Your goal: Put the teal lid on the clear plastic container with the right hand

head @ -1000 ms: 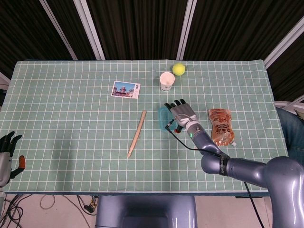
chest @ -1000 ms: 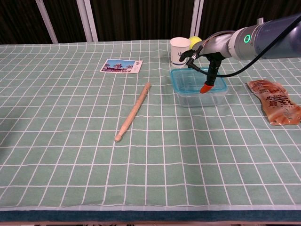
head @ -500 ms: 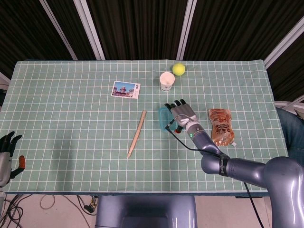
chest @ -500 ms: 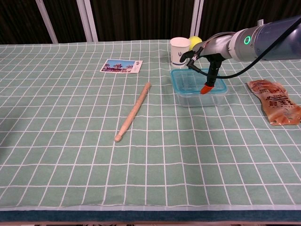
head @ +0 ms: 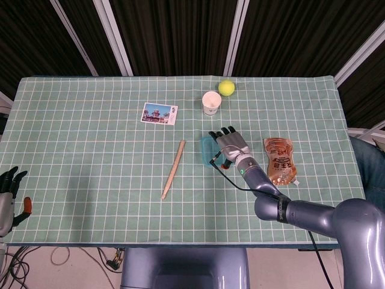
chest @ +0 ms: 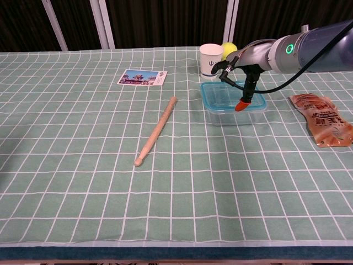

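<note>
**Right robot hand barely shifts over the lidded container**

Little has moved since the earlier frames: the right robot hand point(chest: 241, 69) has edged only slightly and still hovers over the clear plastic container point(chest: 233, 113), its orange-tipped finger point(chest: 241, 104) pointing down at the teal lid point(chest: 226, 95). That lid sits on the container, right of the worktop's middle. The fingers are spread and hold nothing; whether the fingertip touches the lid cannot be told.

Toward the far edge, just behind the container, stands a white paper cup point(chest: 210, 59), with a yellow-green ball point(head: 226, 87) beyond it close to that edge. A snack packet point(chest: 324, 118) lies near the right edge, apart from the container. A wooden stick point(chest: 156, 131) lies slanted left of the container, and a postcard point(chest: 143, 77) lies farther left and back. Wide bare cloth point(chest: 66, 165) stretches along the near and left edges.

The left robot hand point(head: 9, 192) rests off the near left corner, fingers apart, holding nothing.
</note>
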`<state>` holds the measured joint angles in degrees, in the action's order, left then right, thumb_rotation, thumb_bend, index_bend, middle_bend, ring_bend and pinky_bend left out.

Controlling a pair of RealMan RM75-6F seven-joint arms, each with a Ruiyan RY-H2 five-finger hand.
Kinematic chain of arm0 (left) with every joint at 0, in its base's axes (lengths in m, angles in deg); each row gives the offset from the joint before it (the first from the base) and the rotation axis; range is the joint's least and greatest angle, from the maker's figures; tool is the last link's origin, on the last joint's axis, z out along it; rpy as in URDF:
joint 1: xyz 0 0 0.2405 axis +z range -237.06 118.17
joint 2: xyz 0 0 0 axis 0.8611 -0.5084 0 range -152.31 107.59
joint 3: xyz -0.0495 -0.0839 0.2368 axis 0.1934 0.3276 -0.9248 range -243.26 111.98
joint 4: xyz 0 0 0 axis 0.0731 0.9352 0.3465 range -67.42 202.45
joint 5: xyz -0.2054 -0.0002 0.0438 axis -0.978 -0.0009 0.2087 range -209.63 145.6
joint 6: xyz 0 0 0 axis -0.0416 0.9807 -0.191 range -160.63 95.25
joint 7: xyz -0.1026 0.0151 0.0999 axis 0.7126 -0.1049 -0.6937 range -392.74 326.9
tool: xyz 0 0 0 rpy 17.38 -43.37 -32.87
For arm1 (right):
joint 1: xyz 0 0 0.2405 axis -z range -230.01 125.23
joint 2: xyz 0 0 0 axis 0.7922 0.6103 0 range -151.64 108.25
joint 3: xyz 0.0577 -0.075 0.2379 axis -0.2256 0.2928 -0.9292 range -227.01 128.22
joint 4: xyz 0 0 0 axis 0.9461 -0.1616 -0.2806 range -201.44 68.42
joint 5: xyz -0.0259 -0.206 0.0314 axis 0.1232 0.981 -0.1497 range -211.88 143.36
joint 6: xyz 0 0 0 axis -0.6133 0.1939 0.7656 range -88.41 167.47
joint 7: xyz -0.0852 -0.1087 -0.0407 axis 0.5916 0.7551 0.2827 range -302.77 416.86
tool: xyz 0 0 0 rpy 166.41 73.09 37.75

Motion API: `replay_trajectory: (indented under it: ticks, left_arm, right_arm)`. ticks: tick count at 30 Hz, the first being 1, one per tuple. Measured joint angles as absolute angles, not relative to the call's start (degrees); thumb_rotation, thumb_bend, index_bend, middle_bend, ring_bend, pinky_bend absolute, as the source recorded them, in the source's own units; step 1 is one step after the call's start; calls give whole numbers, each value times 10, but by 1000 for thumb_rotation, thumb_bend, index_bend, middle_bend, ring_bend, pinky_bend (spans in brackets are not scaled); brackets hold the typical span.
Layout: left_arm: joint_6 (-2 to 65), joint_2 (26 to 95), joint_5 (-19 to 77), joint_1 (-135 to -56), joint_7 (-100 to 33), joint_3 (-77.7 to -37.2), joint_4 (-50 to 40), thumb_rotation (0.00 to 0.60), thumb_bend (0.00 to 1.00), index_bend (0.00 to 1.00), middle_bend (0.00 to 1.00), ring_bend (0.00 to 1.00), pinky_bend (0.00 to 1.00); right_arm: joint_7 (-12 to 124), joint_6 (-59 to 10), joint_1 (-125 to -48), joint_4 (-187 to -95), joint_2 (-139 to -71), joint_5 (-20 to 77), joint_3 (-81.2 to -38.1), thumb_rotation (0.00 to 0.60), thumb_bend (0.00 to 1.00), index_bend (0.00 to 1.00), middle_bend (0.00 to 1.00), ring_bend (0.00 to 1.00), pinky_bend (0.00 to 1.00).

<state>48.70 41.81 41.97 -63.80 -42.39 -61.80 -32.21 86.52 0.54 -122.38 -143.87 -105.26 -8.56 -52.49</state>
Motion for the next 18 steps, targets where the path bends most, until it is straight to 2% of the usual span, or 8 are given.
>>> replay_trajectory:
  ticks: [18]
  left_arm:
    - [486, 420, 416, -638, -427, -618, -322, 600, 568, 115, 0, 0, 0]
  right_arm:
    - [856, 11, -1220, -1446, -1042, -82, -524, 600, 301, 0, 353, 26, 0]
